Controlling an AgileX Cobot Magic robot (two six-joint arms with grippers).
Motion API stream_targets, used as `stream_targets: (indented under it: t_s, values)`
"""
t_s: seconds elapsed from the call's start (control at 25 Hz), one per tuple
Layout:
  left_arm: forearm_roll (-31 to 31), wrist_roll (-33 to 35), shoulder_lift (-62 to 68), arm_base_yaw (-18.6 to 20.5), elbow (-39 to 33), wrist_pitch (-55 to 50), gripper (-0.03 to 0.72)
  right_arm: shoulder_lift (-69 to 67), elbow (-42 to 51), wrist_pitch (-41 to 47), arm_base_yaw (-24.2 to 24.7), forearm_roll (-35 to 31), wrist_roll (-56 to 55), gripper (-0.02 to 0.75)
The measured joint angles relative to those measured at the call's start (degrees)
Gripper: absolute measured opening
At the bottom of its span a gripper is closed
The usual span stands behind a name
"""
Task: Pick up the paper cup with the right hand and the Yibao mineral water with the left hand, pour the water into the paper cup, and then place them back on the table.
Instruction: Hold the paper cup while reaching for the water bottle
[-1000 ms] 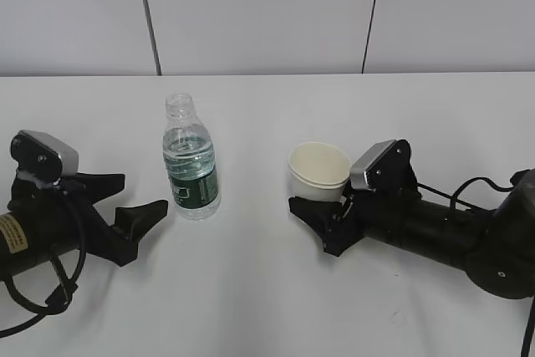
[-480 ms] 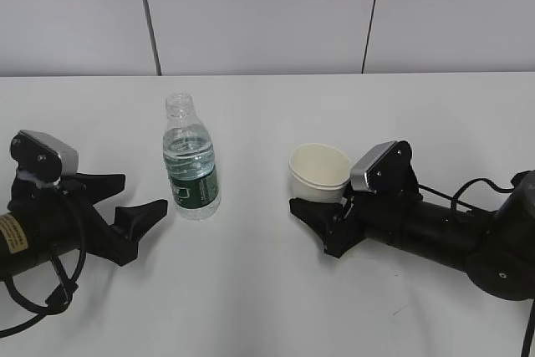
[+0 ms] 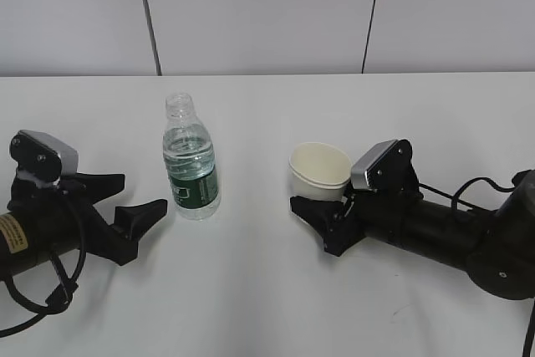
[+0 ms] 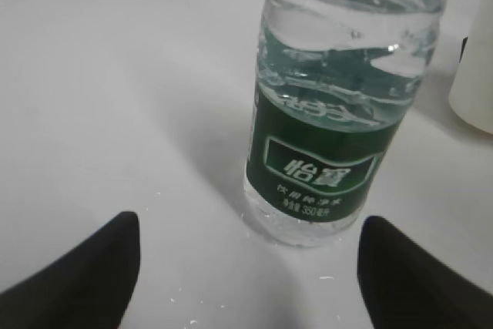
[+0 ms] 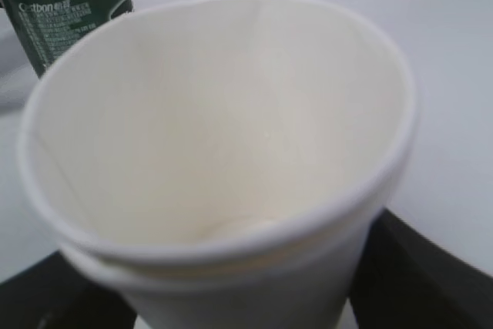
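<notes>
White table (image 3: 276,307), pale panelled wall behind with two dark vertical seams. A few tiny specks on the surface near the bottle base in the left wrist view.

Yibao mineral water (image 3: 191,160): upright on the table, uncapped, long axis vertical, water (image 4: 347,59) reaching roughly to the shoulder above the green label. In the exterior view it stands at about 2 o'clock from the left hand (image 3: 125,206), just beyond the fingertips. Left jaws spread wide, nothing between them; the wrist view shows the bottle right of centre in the gap, both fingertips (image 4: 85,267) short of its base and not touching it.

Paper cup (image 3: 319,170): at about 11 o'clock from the right hand (image 3: 322,215), mouth up, tilted slightly. It looks empty in the right wrist view. The right fingers sit either side of the cup's lower wall; the view suggests they bracket it closely, but contact is hidden under the rim, so I cannot tell whether the jaws are clamped or merely close. Whether the cup base is on the table is also hidden.

Judgement: the right arm is nearer its object. The left needs a straight advance toward 2 o'clock, low, fingers passing either side of the label band before closing. Risk: nudging the open bottle over.
</notes>
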State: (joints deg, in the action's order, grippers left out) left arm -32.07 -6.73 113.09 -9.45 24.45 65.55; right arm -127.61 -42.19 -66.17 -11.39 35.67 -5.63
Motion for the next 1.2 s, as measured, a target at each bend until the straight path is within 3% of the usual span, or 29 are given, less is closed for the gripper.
stream_targets:
  t_s: [0.56,0.88,1.2]
  values:
    - [0.1,-1.1,0.0,-1.1,0.0,0.0,0.534,0.0,0.0,0.0,0.0,0.0,0.2,0.54]
    - [1.7,-3.4,0.0,-1.1,0.0,0.0,0.641,0.0,0.0,0.0,0.0,-0.3,1.2,0.54]
    - [-1.0,-3.0,1.6,-1.8,3.9,0.0,0.651,0.0,0.0,0.0,0.0,-0.5,1.3,0.54]
